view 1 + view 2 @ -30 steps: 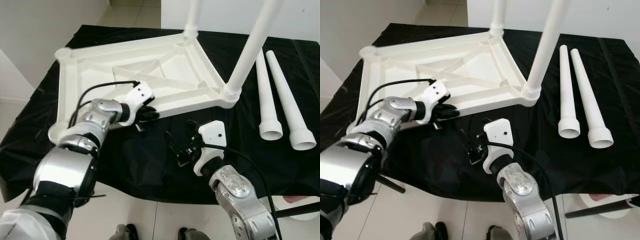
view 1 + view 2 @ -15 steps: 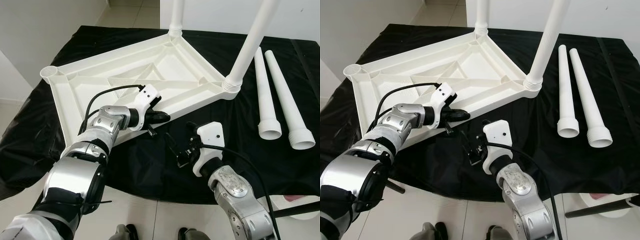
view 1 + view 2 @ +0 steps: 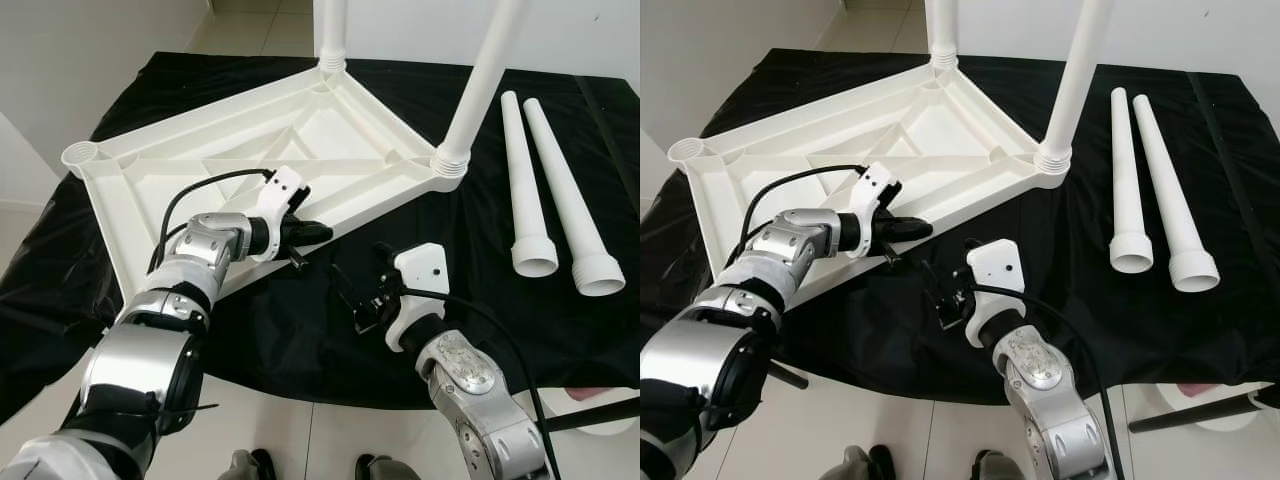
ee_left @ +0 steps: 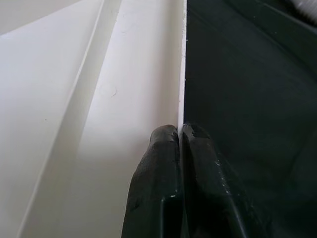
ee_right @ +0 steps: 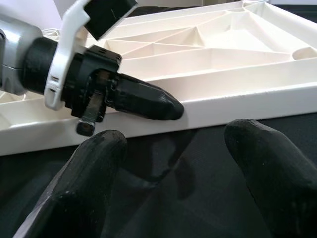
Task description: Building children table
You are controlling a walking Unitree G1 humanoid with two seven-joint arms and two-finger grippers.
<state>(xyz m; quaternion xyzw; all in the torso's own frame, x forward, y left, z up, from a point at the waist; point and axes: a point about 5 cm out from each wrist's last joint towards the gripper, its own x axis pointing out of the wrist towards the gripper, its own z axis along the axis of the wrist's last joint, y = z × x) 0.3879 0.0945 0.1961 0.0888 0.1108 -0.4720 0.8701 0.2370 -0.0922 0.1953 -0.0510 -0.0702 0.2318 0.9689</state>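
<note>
— On the counter (image 3: 250, 330), toward its left edge: upturned tabletop (image 3: 250, 170), two legs (image 3: 480, 80) screwed in at the right-hand corners.
— Left gripper (image 3: 318, 232)?
— Jaws clamped on the tabletop's near rim.
— Right gripper (image 3: 362, 298)?
— Near the front edge, jaws apart, holding nothing.
— By the right edge: two loose legs (image 3: 555, 190).

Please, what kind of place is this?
Probably an indoor room at home: pale tiled floor, a black cloth-covered work surface, and an upside-down white plastic table top with loose white plastic legs beside it.
</note>
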